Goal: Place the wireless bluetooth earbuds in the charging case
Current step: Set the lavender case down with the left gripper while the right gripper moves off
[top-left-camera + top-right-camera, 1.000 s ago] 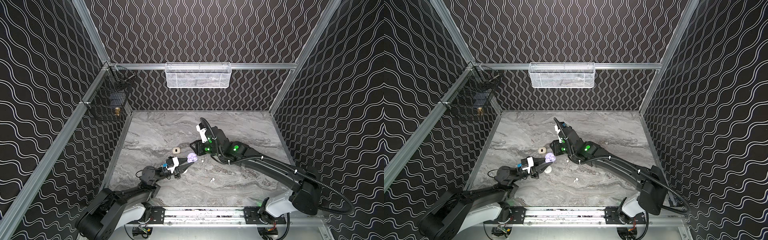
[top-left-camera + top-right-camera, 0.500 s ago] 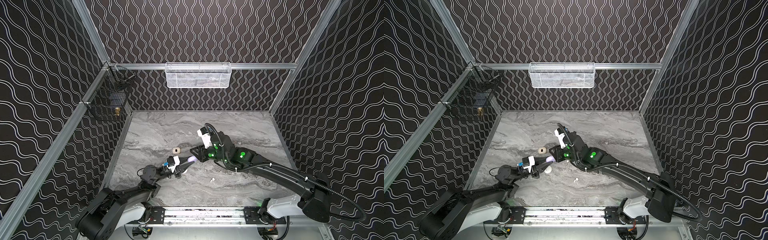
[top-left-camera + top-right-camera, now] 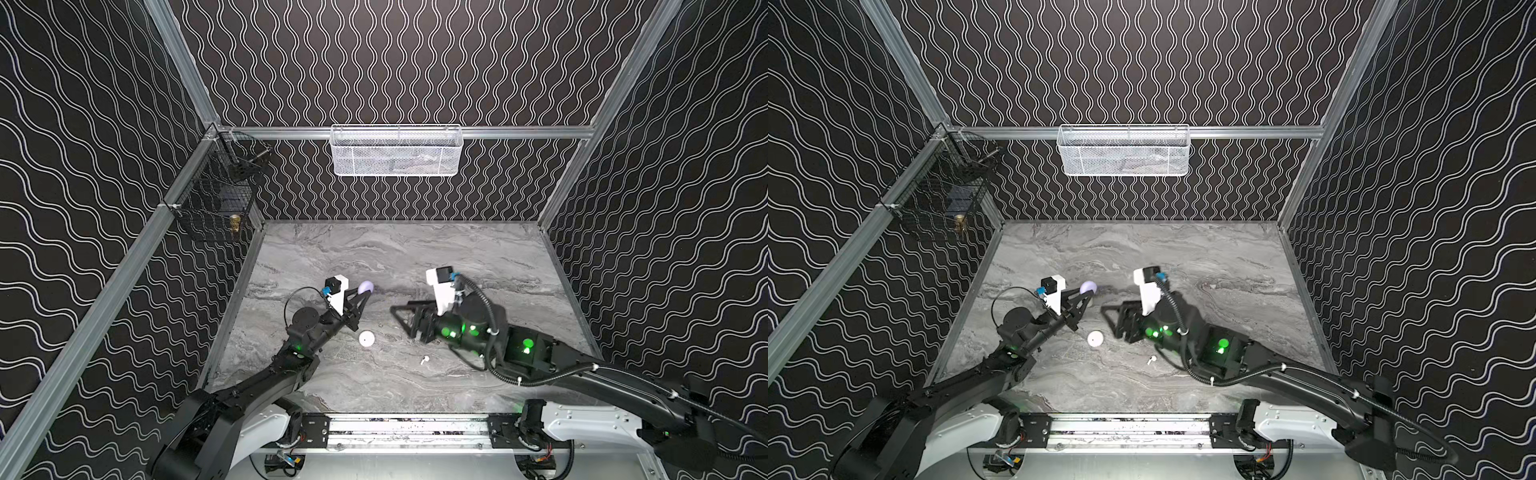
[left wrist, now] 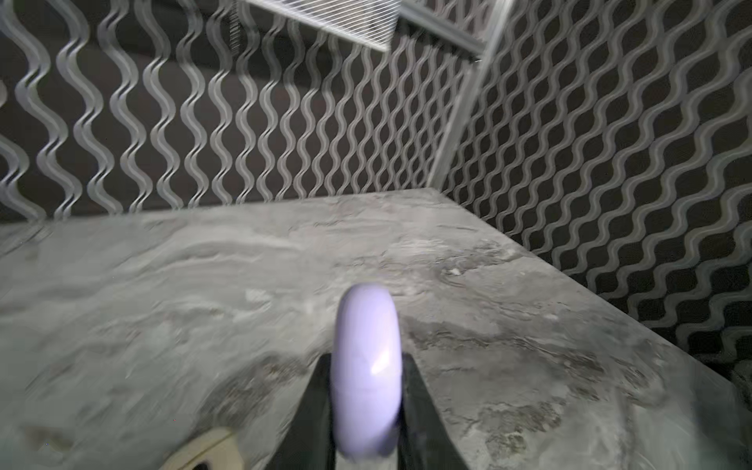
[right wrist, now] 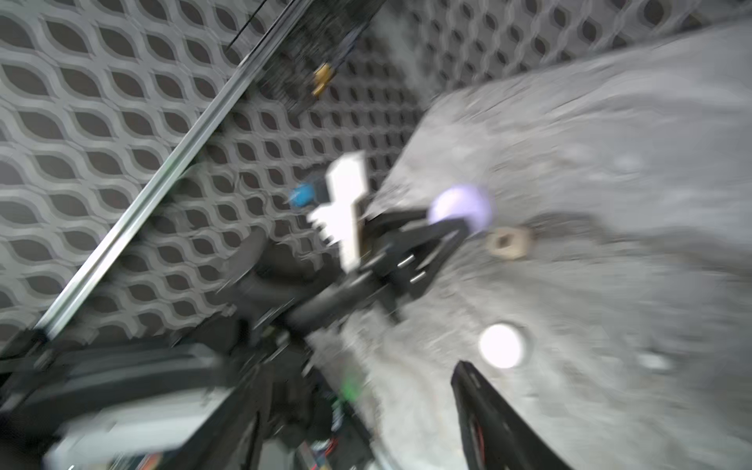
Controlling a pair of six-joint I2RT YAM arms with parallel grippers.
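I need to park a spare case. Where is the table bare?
Widest: the far table strip under the back wall and white basket. Also bare: the near patch between both arms, from the earbud to the rail. Crowded: the middle, where the left end effector holding the lavender case, the white case and the open right end effector cluster.

Nothing legible here: I am finding no readable text, label, brand, number or sign on any surface. The lavender charging case (image 4: pixel 366 321) in my left claw (image 4: pixel 366 360) is showing only a plain glossy shell, and motion blur is smearing both wrist views.
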